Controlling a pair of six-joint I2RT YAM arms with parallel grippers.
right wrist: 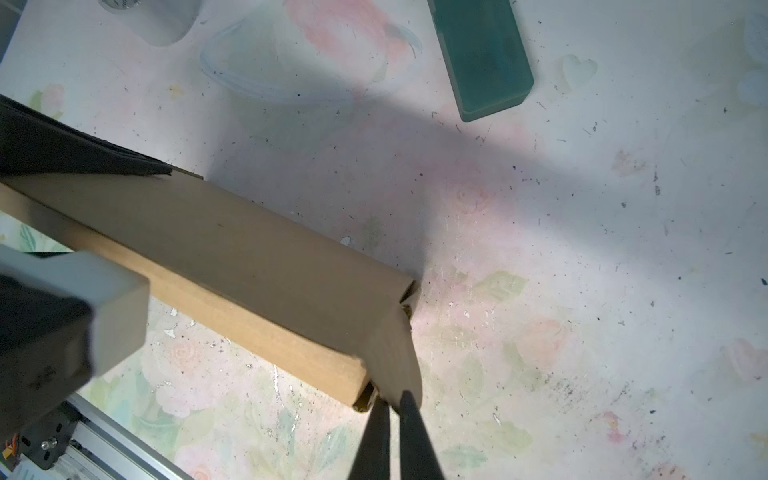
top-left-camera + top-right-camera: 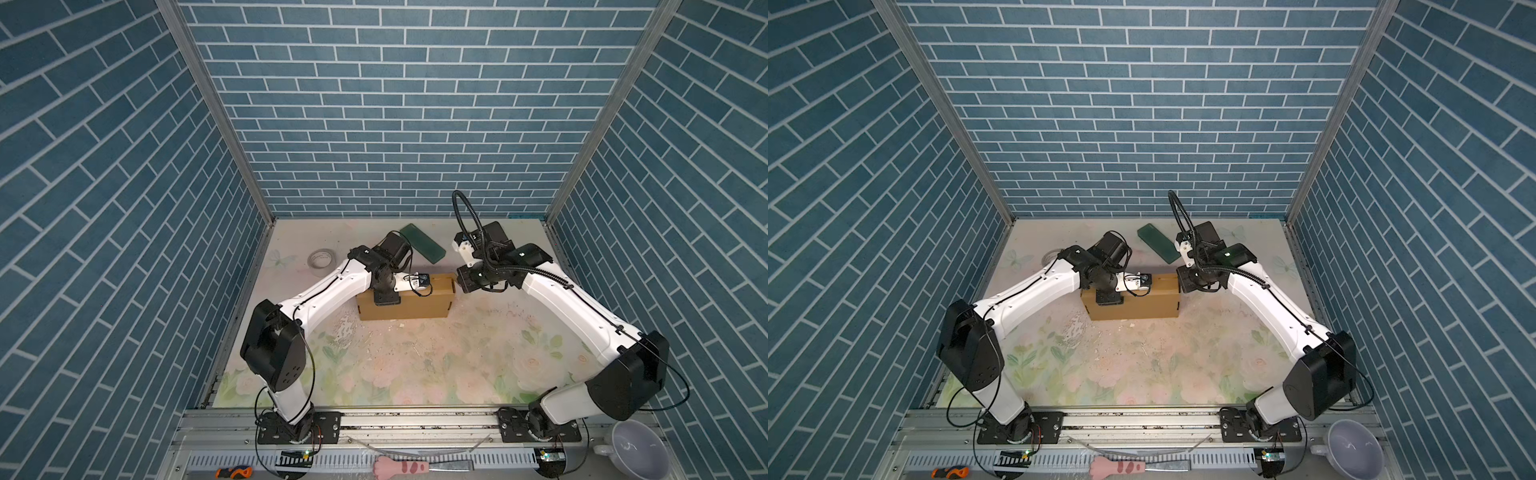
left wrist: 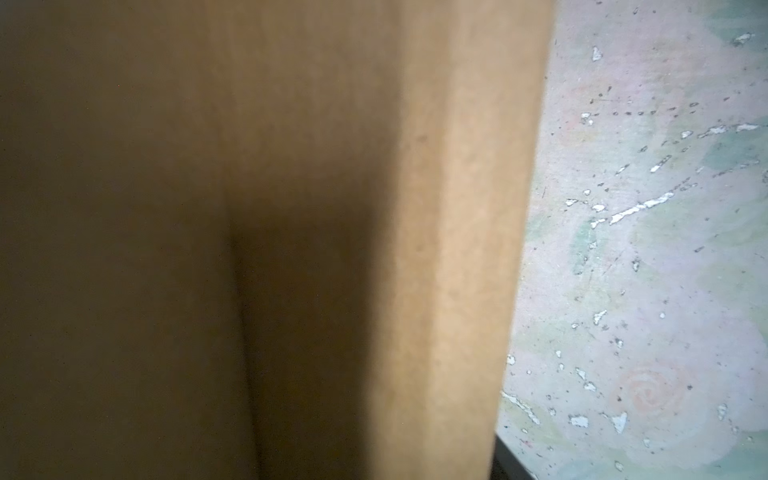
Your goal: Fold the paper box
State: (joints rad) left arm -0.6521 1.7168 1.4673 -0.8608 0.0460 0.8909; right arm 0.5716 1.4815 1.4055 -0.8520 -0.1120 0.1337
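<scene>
The paper box [image 2: 419,305], folded up, stands on the table [image 2: 415,365] a little toward 12 o'clock from centre; the right gripper [image 1: 392,407] meets its 3 o'clock end, fingers [image 1: 376,432] pressed together, pinching the end flap; the left gripper [image 2: 387,297] sits over its 9 o'clock half, fingers hidden, so I cannot tell how they stand; a green block [image 2: 423,243] lies at the box's 12 o'clock.

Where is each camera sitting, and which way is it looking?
Top views: high above the front, looking down at the table; the left arm, right arm and box show.
Left wrist: on the left arm, close to the box; no fingers visible.
Right wrist: on the right arm, looking along its fingers, which pinch the box's end.
Shared: top views and right wrist both see the block.
</scene>
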